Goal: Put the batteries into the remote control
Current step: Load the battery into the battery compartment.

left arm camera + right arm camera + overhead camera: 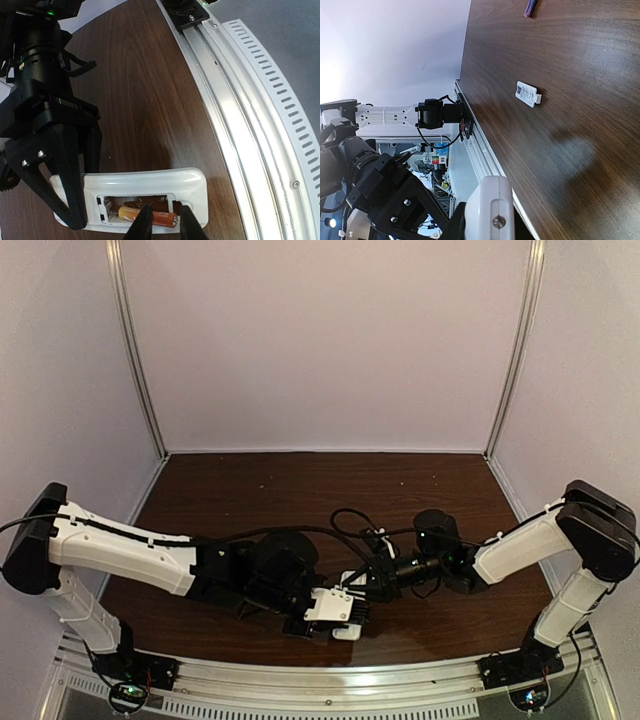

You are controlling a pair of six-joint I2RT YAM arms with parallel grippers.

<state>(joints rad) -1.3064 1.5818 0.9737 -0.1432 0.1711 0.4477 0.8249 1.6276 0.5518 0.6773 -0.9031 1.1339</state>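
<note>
Dark wood table (150, 100), and both arms are leaning in low over its near edge, the left arm (120, 550) and the right arm (520, 545) meeting almost nose to nose by the aluminium rail (240, 125).

The right gripper (82, 196) is clamped across one end of the remote control (165, 181), a black finger on each face. The remote is held back-up above the wood, just beside the rail.

The left gripper (167, 227) has its fingers only a sliver apart, tips down at the open battery recess. One tip lies over the orange battery (152, 218), the other just past its end. I can't tell whether it is actually pinching. That battery lies lengthwise inside the recess.

All of that comes from the left wrist camera. From overhead the remote is only a white patch under black hardware.

The right wrist camera adds what the others miss: a small white cover piece (527, 94) flat on bare wood, and farther off the purple battery (530, 7), at the frame's edge.
</note>
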